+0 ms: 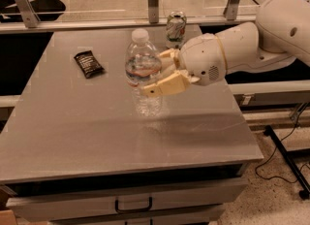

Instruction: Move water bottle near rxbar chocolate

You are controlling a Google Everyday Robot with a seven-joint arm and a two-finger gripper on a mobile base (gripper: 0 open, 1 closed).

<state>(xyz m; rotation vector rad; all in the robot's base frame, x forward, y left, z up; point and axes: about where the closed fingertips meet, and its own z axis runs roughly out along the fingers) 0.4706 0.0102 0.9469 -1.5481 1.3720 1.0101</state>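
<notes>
Pincer clamped around water bottle, bottle upright at mid-table. Base contact with table unclear. Rxbar chocolate flat, apart, bare table between. Grasp done. Judged remaining: carry bottle beside bar, set down, release.

The cream gripper, on a white arm, clasps the clear water bottle with its white cap over the middle of the grey bench. The rxbar chocolate is black with faint white print; the soda can is green and white.
</notes>
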